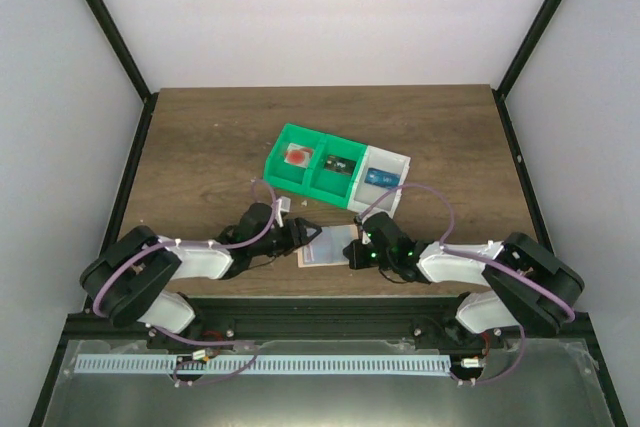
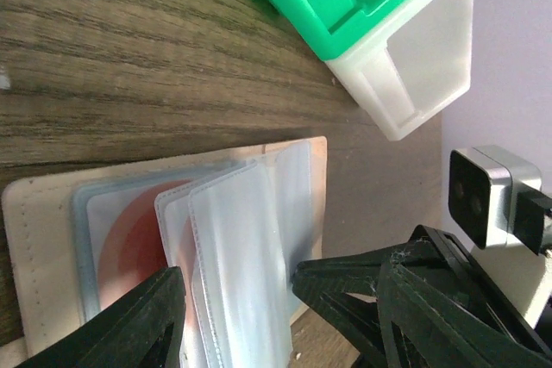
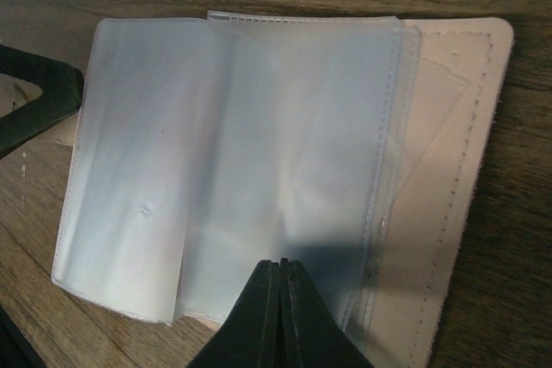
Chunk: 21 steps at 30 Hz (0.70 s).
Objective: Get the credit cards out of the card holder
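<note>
The card holder point(image 1: 328, 247) lies open on the tabletop point(image 1: 200, 147), between both hands. The left hand point(image 2: 237, 286) is spread; the right hand point(image 3: 280, 273) is pressed together on the clear sleeves point(image 3: 259, 127). These look thin, floppy and slippery, so I would pinch the card's edge, not the plastic.

I read the thin bi-fold card holder point(image 3: 285, 152) as tan-pink, with a dotted line of stitching along its edge. Its clear plastic sleeves point(image 3: 138, 178) look frosted pale blue-white. From the left wrist, a red-orange round patch point(image 2: 129, 234) shows through one sleeve. The wooden surface point(image 1: 200, 147) is dark brown with streaky grain. Two square plastic bins point(image 1: 283, 175) are bright green and the third plastic bin point(image 1: 400, 159) is white. Something red point(image 1: 299, 156) shows in the leftmost green one, something blue point(image 1: 380, 178) in the white.
</note>
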Each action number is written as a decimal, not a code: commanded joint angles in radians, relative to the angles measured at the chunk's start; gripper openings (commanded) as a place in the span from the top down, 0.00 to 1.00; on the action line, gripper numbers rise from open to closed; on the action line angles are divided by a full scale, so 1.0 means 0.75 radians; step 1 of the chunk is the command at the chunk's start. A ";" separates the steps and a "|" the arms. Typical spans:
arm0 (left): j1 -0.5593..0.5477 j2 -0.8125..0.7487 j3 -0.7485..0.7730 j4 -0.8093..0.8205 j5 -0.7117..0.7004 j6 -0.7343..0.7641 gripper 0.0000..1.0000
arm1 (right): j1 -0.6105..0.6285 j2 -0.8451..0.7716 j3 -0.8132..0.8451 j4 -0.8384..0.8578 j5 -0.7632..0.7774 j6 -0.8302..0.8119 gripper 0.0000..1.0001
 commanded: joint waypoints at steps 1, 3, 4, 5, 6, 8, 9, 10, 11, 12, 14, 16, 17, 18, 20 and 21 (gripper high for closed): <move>-0.006 0.002 -0.027 0.138 0.059 -0.043 0.37 | 0.004 -0.011 -0.020 0.005 0.024 0.006 1.00; -0.006 0.015 -0.030 0.178 0.079 -0.056 0.37 | 0.004 -0.012 -0.022 0.007 0.022 0.007 0.99; -0.006 0.021 -0.034 0.198 0.088 -0.064 0.37 | 0.004 -0.013 -0.023 0.007 0.023 0.006 1.00; -0.006 0.027 -0.037 0.217 0.097 -0.071 0.37 | 0.004 -0.013 -0.024 0.007 0.022 0.006 1.00; -0.006 0.032 -0.037 0.227 0.102 -0.075 0.37 | 0.004 -0.017 -0.025 0.009 0.021 0.005 0.99; -0.007 0.038 -0.033 0.227 0.105 -0.073 0.37 | 0.004 -0.021 -0.026 0.009 0.022 0.005 1.00; -0.006 0.037 -0.031 0.218 0.104 -0.068 0.37 | 0.003 -0.023 -0.027 0.009 0.021 0.004 1.00; -0.006 0.035 -0.031 0.203 0.098 -0.061 0.37 | 0.004 -0.023 -0.028 0.011 0.021 0.004 0.99; -0.007 0.030 -0.030 0.186 0.089 -0.053 0.37 | 0.004 -0.023 -0.028 0.011 0.021 0.004 0.99; -0.006 0.023 -0.029 0.167 0.078 -0.044 0.37 | 0.004 -0.024 -0.028 0.011 0.021 0.004 0.99; -0.006 0.003 -0.027 0.126 0.056 -0.023 0.37 | 0.004 -0.026 -0.028 0.011 0.019 0.002 1.00; -0.007 -0.019 -0.010 0.052 0.029 0.005 0.37 | 0.004 -0.027 -0.030 0.016 0.017 0.001 1.00; -0.006 -0.030 0.000 -0.002 0.018 0.021 0.37 | 0.004 -0.029 -0.030 0.017 0.017 0.000 1.00; -0.007 -0.041 0.008 -0.028 0.009 0.034 0.37 | 0.004 -0.027 -0.030 0.019 0.016 -0.001 0.99; -0.005 -0.058 0.023 -0.072 -0.009 0.054 0.37 | 0.004 -0.025 -0.028 0.019 0.013 -0.002 0.99; -0.006 -0.065 0.035 -0.105 -0.017 0.062 0.37 | 0.004 -0.025 -0.027 0.019 0.012 -0.003 0.99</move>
